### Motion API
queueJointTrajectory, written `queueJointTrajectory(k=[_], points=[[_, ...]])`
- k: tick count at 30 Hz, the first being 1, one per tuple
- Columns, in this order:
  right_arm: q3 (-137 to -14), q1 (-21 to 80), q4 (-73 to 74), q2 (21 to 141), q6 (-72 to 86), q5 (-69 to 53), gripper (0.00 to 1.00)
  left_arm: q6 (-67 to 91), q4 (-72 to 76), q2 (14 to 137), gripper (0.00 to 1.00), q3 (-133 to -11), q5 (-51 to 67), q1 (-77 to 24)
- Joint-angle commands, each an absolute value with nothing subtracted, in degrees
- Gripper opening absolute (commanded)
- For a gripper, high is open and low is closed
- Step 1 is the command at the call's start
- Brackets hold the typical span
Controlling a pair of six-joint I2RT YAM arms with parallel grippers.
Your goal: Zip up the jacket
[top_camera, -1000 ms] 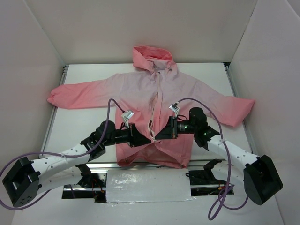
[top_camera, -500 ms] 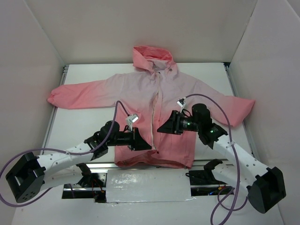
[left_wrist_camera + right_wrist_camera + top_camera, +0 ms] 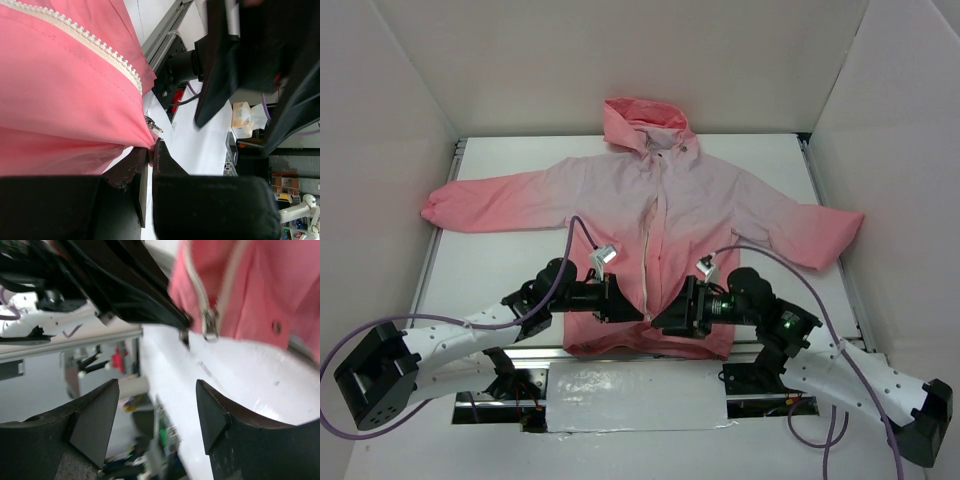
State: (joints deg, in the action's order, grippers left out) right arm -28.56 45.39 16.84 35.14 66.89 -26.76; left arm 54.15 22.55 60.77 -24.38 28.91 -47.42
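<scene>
Tension first. From above, the jacket (image 3: 660,200) lies flat on the table (image 3: 480,260), hem nearest the arms. Left wrist: your left gripper (image 3: 150,153) pinches the hem corner (image 3: 120,140); pull it taut. Right wrist: your right gripper (image 3: 157,385) gapes empty just short of the slider (image 3: 209,326); centre on it before closing.

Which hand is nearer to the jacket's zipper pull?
Left. The left hand pinches the jacket right beside the zipper pull; the right hand hangs open, just short of it.
</scene>
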Motion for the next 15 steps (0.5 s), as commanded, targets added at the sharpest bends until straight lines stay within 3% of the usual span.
queueJointTrajectory(k=[1,15], points=[[-22.69,50.18,6.61,33.75,82.51,-22.68,0.7,53.7,26.02,60.12,0.0,-24.0,30.32,-47.81],[-19.95,53.17,-6.42,47.02,82.18,-19.43,0.67,53.96,25.93,58.36,0.0,-22.85,28.83,-47.99]])
